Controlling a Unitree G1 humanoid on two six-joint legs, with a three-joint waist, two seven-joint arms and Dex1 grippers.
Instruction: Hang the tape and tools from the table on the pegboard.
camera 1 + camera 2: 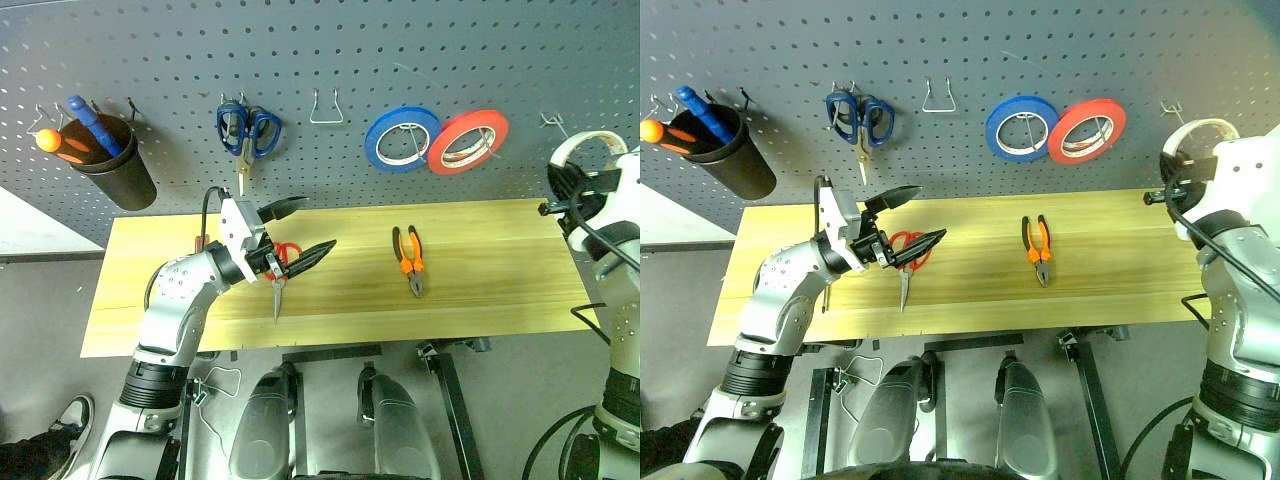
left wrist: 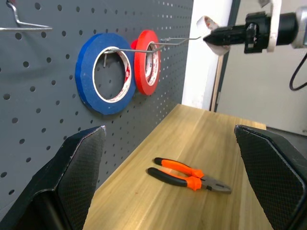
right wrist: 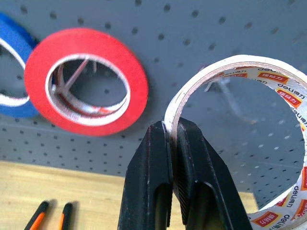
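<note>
My right gripper (image 3: 172,136) is shut on the rim of the whitish tape (image 3: 230,72), holding it up in front of the dark grey pegboard (image 1: 330,50) at the far right, close to a wire hook (image 1: 552,120). The hook's tip (image 2: 192,38) ends just before the tape. On the pale wooden table (image 1: 500,270) lie red-handled scissors (image 1: 278,280) and orange-and-black pliers (image 1: 408,258). Above the scissors' handles my left gripper (image 1: 305,232) hovers open, with nothing between its fingers.
On the pegboard hang a black cup (image 1: 118,165) with orange and blue tools, blue-handled scissors (image 1: 247,130), a bare wire hook (image 1: 326,108), a blue roll (image 1: 402,138) and a red roll (image 1: 468,140). The red roll hangs just left of the held tape.
</note>
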